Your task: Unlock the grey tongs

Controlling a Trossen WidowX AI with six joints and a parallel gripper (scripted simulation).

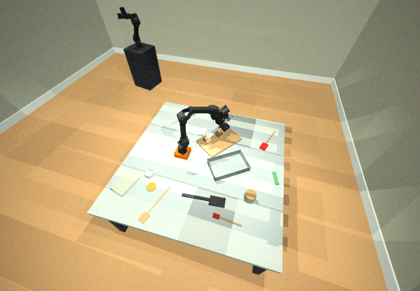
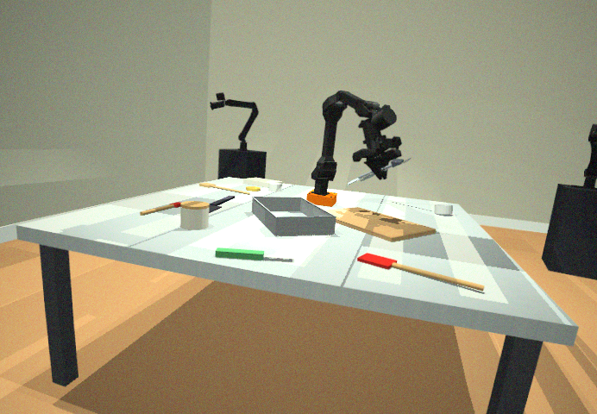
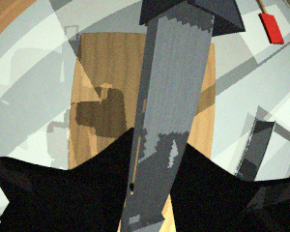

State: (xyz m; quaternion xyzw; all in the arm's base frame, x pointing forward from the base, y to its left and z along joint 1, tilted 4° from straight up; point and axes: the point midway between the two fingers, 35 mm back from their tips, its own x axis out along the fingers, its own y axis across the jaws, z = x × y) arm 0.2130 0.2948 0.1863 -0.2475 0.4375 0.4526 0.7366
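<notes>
My gripper point(image 1: 224, 127) point(image 2: 381, 171) point(image 3: 151, 135) is shut on the grey tongs point(image 2: 365, 178) point(image 3: 179, 82) and holds them in the air above the wooden board point(image 1: 231, 139) point(image 2: 387, 235) point(image 3: 101, 58). In the exterior view the tongs slope gently, with the left end lower and the right end higher. Their broad grey side fills the middle of the wrist view, between the black fingers. I cannot tell how far apart the tong arms are. The grey roasting tin point(image 1: 232, 173) point(image 2: 304, 227) point(image 3: 256, 150) stands beside the board without the tongs.
A red spatula point(image 1: 263, 146) point(image 2: 376, 260) point(image 3: 272, 29) lies beyond the board. A green-handled tool point(image 1: 275, 177) point(image 2: 239, 254) lies past the tin. A round wooden-lidded pot point(image 1: 250, 194) point(image 2: 194, 216) and a black turner point(image 1: 216, 201) are on the tin's other side.
</notes>
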